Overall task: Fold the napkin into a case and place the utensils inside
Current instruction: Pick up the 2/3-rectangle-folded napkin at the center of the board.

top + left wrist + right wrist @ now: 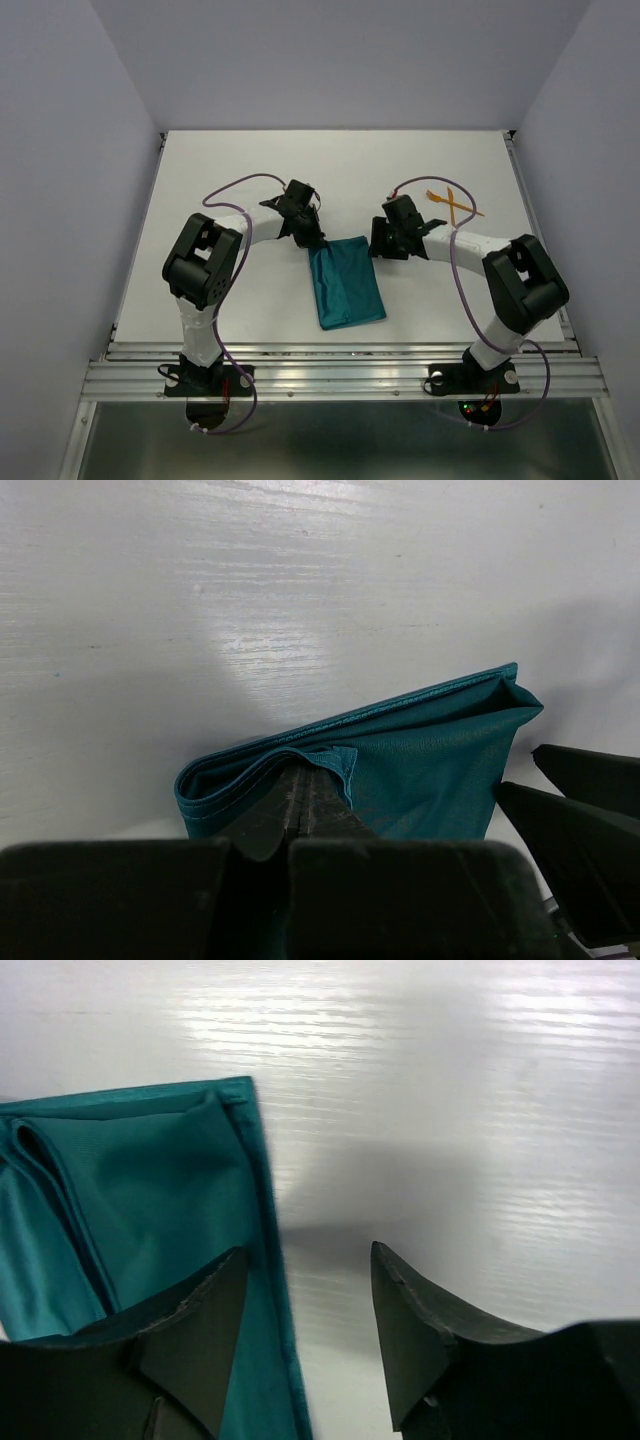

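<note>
The teal napkin (pixel 346 284) lies folded into a narrow rectangle at the table's middle. My left gripper (pixel 311 240) is at its far left corner. In the left wrist view its jaws (pixel 305 772) are pressed together inside the fold, with a corner of the napkin (pixel 430 760) draped over the tips. My right gripper (pixel 381 246) is at the far right corner, open and empty. In the right wrist view (pixel 309 1252) one finger is over the napkin (pixel 150 1190) and the other over bare table. Two orange utensils (pixel 452 205) lie crossed at the far right.
The white table (pixel 240 170) is enclosed by lavender walls on three sides. A metal rail (pixel 340 365) runs along the near edge by the arm bases. My right gripper's fingers (pixel 585 825) show at the right of the left wrist view.
</note>
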`<state>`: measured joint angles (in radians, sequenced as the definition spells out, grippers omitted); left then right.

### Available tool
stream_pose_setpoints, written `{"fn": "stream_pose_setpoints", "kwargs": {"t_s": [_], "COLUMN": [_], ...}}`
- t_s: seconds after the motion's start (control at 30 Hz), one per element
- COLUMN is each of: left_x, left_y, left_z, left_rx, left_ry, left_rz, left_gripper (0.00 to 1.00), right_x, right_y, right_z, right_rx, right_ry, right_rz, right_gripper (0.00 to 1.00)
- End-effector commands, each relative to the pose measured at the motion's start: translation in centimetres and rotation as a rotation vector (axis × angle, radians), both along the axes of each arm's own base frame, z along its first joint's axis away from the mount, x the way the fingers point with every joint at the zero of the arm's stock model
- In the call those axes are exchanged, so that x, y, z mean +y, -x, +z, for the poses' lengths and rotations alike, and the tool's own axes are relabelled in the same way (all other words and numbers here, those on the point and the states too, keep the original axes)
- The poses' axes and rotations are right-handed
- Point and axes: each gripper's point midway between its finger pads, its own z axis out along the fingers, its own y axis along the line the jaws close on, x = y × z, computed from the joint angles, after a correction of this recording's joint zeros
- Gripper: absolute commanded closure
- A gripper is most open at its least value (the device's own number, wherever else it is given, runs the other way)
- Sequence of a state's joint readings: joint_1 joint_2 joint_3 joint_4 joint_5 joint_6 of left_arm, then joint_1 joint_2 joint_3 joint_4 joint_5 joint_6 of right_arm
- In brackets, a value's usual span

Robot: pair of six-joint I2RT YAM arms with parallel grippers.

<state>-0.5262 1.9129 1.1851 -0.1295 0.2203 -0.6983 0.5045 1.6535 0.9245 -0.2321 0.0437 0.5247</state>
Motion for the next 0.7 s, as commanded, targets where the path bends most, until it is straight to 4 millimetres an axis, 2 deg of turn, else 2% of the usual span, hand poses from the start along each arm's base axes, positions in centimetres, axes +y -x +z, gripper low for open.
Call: {"fn": "stream_pose_setpoints", "kwargs": {"t_s": [0.0, 0.1, 0.27, 0.33, 0.47, 0.57, 0.67], "left_x": [0.5, 0.4, 0.3, 0.2, 0.2, 0.1, 0.1], "left_y": [0.5, 0.5, 0.7, 0.8, 0.8, 0.8, 0.8], "left_z": [0.7, 0.6, 0.3, 0.1, 0.0, 0.0, 0.0], "left_rx": [-0.007, -0.007, 0.006, 0.016, 0.019, 0.021, 0.023], "left_ry": [-0.025, -0.023, -0.018, -0.015, -0.015, -0.011, -0.009], "left_rz": [-0.025, -0.032, -0.039, -0.04, -0.034, -0.035, -0.034], "left_gripper": [1.0, 1.0, 1.0, 1.0, 1.0, 1.0, 1.0], "right_x": [1.9, 3.1, 4.2, 4.5, 5.2, 5.3, 5.4], "right_y": [-3.3, -3.9, -4.1, -4.2, -4.1, -4.2, -4.2], "right_z": [1.8, 2.0, 0.8, 0.5, -0.1, -0.1, 0.3], "right_rx": [-0.098, -0.107, -0.084, -0.075, -0.064, -0.067, -0.073], "right_ry": [-0.032, -0.067, -0.099, -0.106, -0.138, -0.137, -0.142], "right_rz": [0.075, 0.116, 0.146, 0.151, 0.177, 0.181, 0.183], "right_gripper": [0.39, 0.39, 0.41, 0.44, 0.6, 0.76, 0.88]}}
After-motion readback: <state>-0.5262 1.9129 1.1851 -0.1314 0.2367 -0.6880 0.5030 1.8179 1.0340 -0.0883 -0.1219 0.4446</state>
